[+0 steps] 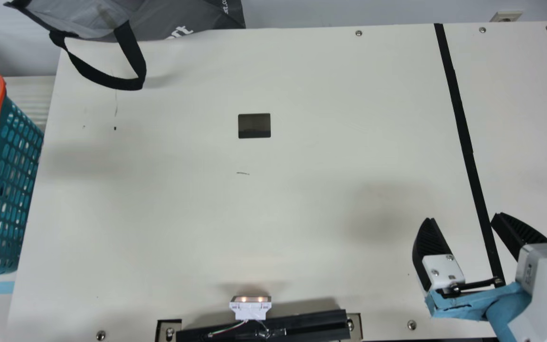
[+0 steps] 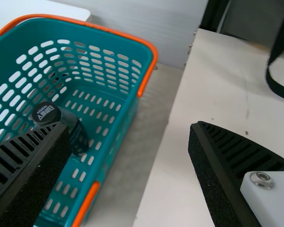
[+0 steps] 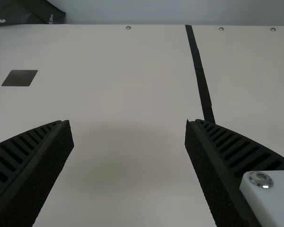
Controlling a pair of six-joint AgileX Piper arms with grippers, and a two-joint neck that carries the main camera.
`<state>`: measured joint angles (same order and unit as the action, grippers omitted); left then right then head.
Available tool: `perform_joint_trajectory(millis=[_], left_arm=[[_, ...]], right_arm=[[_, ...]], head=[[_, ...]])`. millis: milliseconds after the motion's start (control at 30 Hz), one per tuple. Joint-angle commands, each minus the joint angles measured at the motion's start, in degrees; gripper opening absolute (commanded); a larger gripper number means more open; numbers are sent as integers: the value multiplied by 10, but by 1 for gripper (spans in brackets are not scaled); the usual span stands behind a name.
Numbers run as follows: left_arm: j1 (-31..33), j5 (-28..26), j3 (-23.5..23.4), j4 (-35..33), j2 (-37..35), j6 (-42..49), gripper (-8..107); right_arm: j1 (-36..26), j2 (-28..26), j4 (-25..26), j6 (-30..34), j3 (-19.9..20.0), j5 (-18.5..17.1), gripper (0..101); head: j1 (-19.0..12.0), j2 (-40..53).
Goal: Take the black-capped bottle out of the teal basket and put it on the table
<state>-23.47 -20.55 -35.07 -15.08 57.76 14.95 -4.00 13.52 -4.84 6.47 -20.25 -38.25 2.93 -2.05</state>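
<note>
The cream worktop (image 1: 311, 190) bears 1 black strip (image 1: 461, 118) running across it, 1 dark rectangle (image 1: 254, 126) (inset or patch, unclear) and, at the near edge, 1 black bar (image 1: 311, 324).

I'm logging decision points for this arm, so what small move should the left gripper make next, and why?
Probably shift the left gripper sideways, further over the basket, before lowering. It is open, but the black-capped bottle in the basket lies off toward one finger, while the other finger is over the table.
</note>
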Motion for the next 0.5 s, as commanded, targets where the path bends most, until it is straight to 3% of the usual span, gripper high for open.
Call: perform_joint_trajectory(millis=[0, 467], left_arm=[[-17, 1, -6, -15, 17, 22, 107], [-108, -6, -62, -118, 120, 154, 107]], right_arm=[[0, 0, 0, 0, 0, 0, 91], [0, 0, 0, 0, 0, -1, 91]], head=[[-2, 5], [-2, 5]])
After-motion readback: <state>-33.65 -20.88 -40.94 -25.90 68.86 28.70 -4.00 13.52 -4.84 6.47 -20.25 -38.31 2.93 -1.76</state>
